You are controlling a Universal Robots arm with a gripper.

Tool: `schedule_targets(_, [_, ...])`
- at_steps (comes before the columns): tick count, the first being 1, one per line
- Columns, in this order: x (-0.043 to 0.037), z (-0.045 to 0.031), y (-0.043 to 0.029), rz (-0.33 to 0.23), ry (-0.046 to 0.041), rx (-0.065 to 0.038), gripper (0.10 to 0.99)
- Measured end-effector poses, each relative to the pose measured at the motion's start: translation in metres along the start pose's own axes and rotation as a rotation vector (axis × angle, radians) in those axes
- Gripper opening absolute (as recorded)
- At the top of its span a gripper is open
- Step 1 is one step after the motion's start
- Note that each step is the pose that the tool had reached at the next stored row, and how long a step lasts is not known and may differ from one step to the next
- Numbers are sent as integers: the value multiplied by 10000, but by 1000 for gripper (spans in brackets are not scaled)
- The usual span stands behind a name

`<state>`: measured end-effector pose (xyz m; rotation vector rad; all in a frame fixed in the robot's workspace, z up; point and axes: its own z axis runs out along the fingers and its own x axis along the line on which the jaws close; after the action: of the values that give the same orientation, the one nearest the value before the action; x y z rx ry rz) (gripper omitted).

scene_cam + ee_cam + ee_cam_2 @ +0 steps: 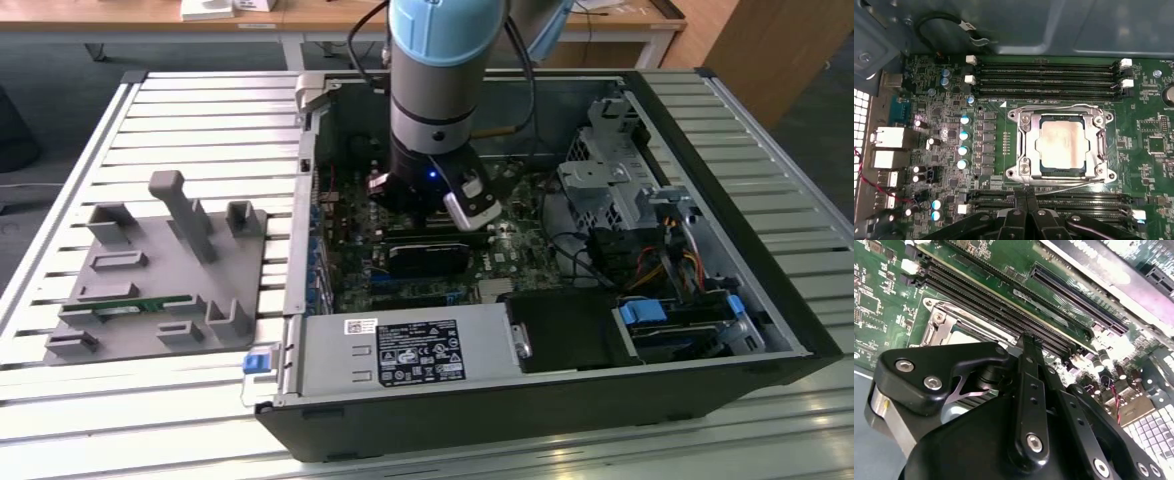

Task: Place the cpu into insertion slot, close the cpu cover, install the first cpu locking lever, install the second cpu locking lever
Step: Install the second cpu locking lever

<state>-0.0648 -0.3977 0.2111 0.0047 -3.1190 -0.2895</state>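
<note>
The cpu [1061,146] is seen seated in the slot [1029,150], with the cover [1062,120] lying flat around it and a thin wire lever [1054,106] running along the cover's edge nearest the memory slots [1046,75]. The tool [1026,196] is clenched on nothing, its fingers [1030,347] pressed together, tips just off the socket's edge. The lever stage is judged to be in hand; a fine, well-aimed push on thin wire is called for.
</note>
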Motion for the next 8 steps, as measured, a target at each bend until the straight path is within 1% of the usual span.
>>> schedule_targets(6, [6,54,-12,-3,-1,-236,106])
schedule_targets(8, [10,67,-16,-4,-2,-283,106])
